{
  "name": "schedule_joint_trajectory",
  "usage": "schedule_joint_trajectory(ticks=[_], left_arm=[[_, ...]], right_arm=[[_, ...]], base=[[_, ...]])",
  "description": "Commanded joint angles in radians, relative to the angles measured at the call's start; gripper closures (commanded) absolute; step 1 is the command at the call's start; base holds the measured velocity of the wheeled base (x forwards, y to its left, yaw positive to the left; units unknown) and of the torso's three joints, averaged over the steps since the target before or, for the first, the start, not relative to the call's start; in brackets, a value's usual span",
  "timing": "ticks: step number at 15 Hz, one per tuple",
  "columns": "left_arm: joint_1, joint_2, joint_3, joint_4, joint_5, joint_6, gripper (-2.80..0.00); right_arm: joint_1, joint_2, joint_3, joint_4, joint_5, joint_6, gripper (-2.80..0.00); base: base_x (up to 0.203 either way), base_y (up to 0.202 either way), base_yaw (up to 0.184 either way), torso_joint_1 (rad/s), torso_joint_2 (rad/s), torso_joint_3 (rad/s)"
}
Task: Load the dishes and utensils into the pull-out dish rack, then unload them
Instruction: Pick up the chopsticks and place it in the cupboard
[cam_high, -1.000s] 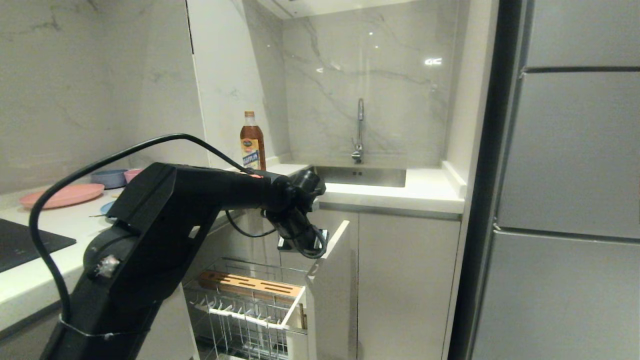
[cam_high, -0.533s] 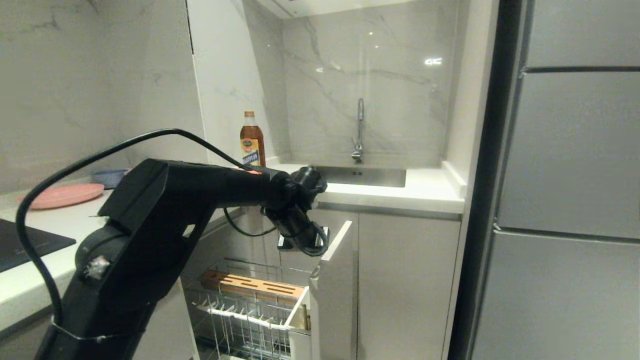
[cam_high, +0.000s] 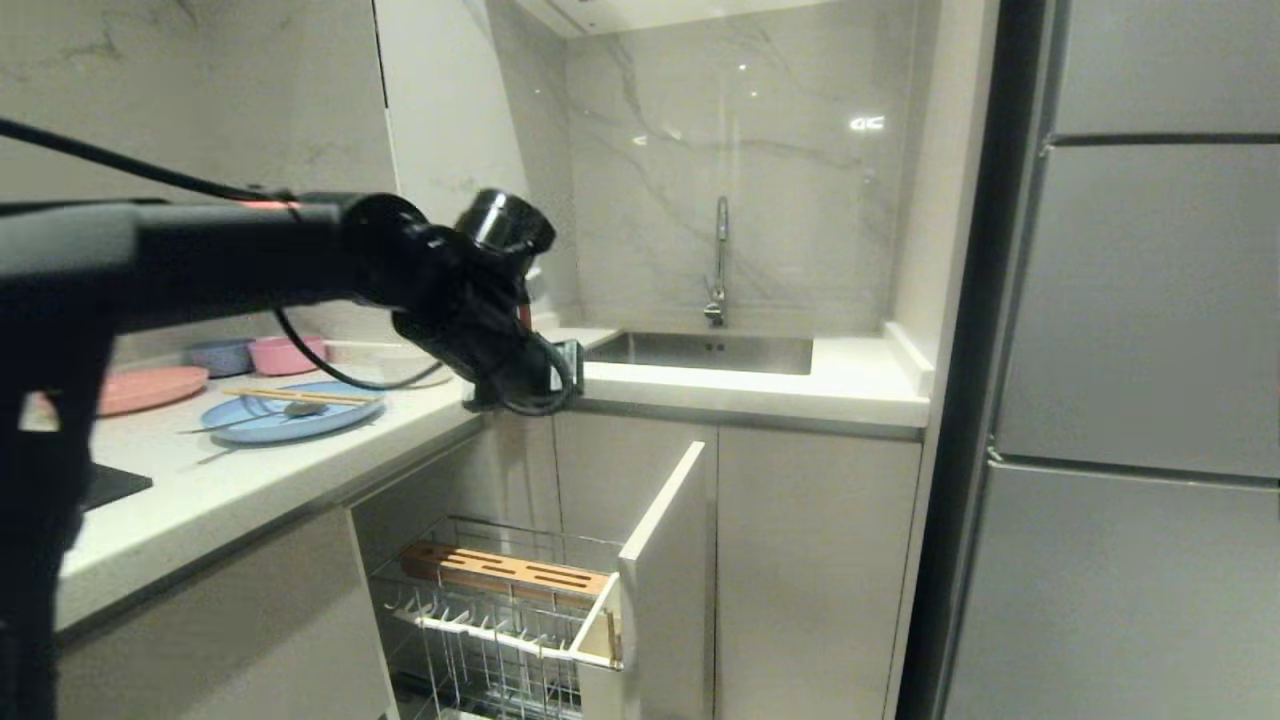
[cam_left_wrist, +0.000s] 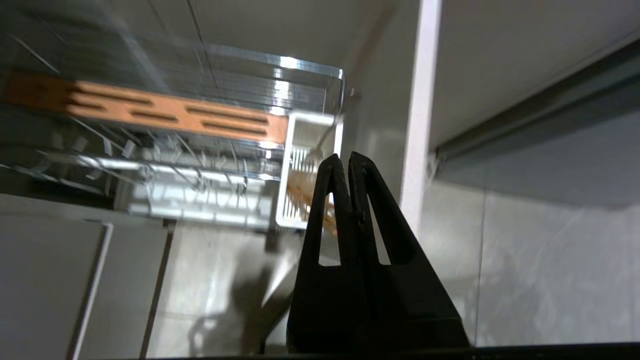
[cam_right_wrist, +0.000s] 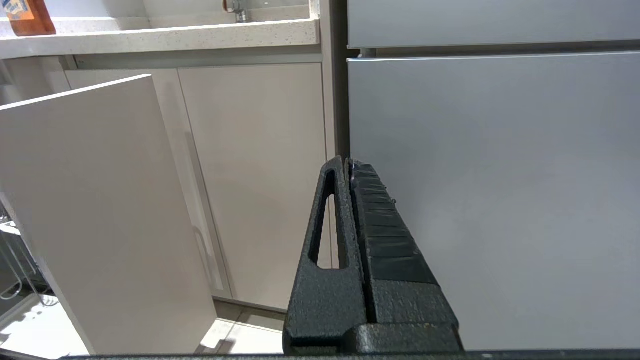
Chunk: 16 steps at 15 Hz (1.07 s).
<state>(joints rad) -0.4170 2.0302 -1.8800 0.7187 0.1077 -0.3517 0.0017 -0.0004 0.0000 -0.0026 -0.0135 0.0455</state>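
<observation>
No text, brand, number or sign can be read in this kitchen. The one printed surface is a blue-and-white label on an amber bottle (cam_right_wrist: 22, 15) standing on the pale stone bench (cam_right_wrist: 165, 37), seen only as a cropped corner in the right wrist view; its lettering is too blurred and cut off to make out. The grey refrigerator doors (cam_high: 1150, 300), the white cabinet front panel (cam_right_wrist: 95, 210) and the marble wall (cam_high: 740, 170) carry no markings that show.
</observation>
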Motion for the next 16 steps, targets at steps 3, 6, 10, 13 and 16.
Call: schedule_joint_trajectory(ticks=[3, 6, 10, 13, 16], left_arm=[[0.057, -0.336, 0.057, 0.003, 0.013, 0.006, 0.0], [0.152, -0.57, 0.129, 0.003, 0.014, 0.047, 0.0], [0.341, -0.899, 0.296, -0.014, 0.003, 0.137, 0.0], [0.408, -1.165, 0.586, -0.102, -0.001, 0.219, 0.0], [0.455, -1.419, 0.951, -0.27, -0.012, 0.328, 0.0]], right_arm=[[0.0, 0.0, 0.0, 0.0, 0.0, -0.001, 0.0], [0.0, 0.0, 0.0, 0.0, 0.0, -0.001, 0.0], [0.0, 0.0, 0.0, 0.0, 0.0, 0.0, 0.0], [0.0, 0.0, 0.0, 0.0, 0.0, 0.0, 0.0], [0.0, 0.0, 0.0, 0.0, 0.0, 0.0, 0.0]], base=[[0.0, 0.0, 0.0, 0.0, 0.0, 0.0], [0.0, 0.0, 0.0, 0.0, 0.0, 0.0], [0.0, 0.0, 0.0, 0.0, 0.0, 0.0], [0.0, 0.0, 0.0, 0.0, 0.0, 0.0], [0.0, 0.0, 0.0, 0.0, 0.0, 0.0]])
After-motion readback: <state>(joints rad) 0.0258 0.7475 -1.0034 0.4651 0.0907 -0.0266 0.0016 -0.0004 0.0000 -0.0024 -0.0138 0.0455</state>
